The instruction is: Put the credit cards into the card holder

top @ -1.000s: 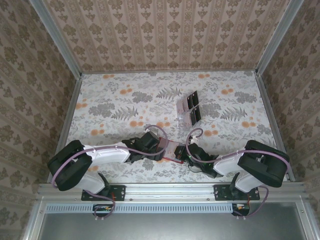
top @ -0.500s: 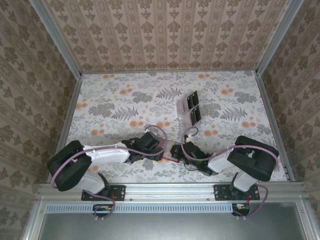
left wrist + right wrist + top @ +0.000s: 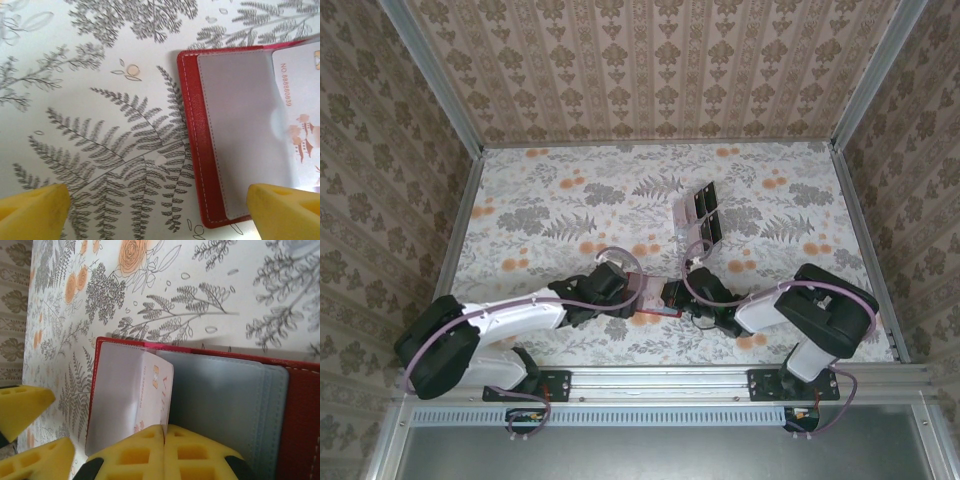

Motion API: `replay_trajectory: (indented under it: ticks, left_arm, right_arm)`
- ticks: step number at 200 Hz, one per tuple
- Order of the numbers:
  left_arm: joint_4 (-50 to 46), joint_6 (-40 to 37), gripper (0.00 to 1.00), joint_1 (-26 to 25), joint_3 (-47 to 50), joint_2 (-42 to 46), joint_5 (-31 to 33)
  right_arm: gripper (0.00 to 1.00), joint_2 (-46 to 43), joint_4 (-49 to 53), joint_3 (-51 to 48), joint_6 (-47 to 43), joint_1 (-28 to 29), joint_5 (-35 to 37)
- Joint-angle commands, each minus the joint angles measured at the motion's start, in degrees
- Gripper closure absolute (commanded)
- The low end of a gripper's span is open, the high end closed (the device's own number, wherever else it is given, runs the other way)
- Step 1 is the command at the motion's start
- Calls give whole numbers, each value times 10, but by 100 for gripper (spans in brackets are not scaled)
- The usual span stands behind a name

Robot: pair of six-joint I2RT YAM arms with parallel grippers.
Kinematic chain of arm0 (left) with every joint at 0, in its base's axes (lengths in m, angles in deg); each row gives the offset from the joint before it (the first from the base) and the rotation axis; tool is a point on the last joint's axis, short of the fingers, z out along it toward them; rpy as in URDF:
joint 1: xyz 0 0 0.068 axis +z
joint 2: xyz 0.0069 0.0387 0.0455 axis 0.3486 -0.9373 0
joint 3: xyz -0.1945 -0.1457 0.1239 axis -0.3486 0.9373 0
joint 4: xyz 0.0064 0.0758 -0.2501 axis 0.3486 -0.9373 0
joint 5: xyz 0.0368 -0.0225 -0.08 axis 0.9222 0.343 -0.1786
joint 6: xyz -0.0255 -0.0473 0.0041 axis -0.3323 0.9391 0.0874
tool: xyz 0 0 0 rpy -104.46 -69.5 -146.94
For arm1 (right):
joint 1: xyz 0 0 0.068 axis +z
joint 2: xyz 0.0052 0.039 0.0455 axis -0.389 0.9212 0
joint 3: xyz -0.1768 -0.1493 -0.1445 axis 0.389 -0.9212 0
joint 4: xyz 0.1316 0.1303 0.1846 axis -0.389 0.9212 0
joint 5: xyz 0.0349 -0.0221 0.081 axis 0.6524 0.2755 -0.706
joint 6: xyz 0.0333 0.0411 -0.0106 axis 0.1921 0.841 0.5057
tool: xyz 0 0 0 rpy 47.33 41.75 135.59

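At the near middle of the table (image 3: 540, 200), between your two arms, the wallet (image 3: 653, 300) lies open and flat, red border up and pale grey pockets showing. From the right wrist, a pale card (image 3: 156, 390) with orange print sits partly under the clear sleeve of the wallet's (image 3: 295, 405) left half, its free edge lifted off the spine. From the left wrist you can read a number printed along that card (image 3: 300, 115) through the sleeve of the wallet (image 3: 197, 150). Farther back, well apart from the wallet, the clear rack (image 3: 700, 215) leans with dark cards (image 3: 708, 202) in its slots.

Your right gripper (image 3: 164, 440) has its yellow fingers (image 3: 200, 450) pressed together. The card's lifted edge runs straight into the seam between them, so they appear to pinch it over the wallet's middle. Your left gripper (image 3: 157, 212) is spread wide and holds nothing. One finger (image 3: 30, 210) hangs over bare tablecloth and the other is at the wallet's near corner, over the sleeve. From above, the left gripper (image 3: 628, 292) is at the wallet's left side and the right gripper (image 3: 672, 297) at its right.
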Motion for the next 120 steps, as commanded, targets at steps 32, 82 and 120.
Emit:
replay_trajectory:
  ticks: [32, 82, 120]
  left_arm:
    - [-21, -13, 0, 35, -15, 15, -7]
    - [27, -43, 0, 57, -20, -22, -38]
    - [66, -56, 0, 61, -19, -52, -60]
  right_arm:
    - [100, 40, 144, 36, -90, -53, -75]
    - [100, 36, 138, 38, -79, -60, -86]
    - [100, 31, 113, 34, -55, -60, -92]
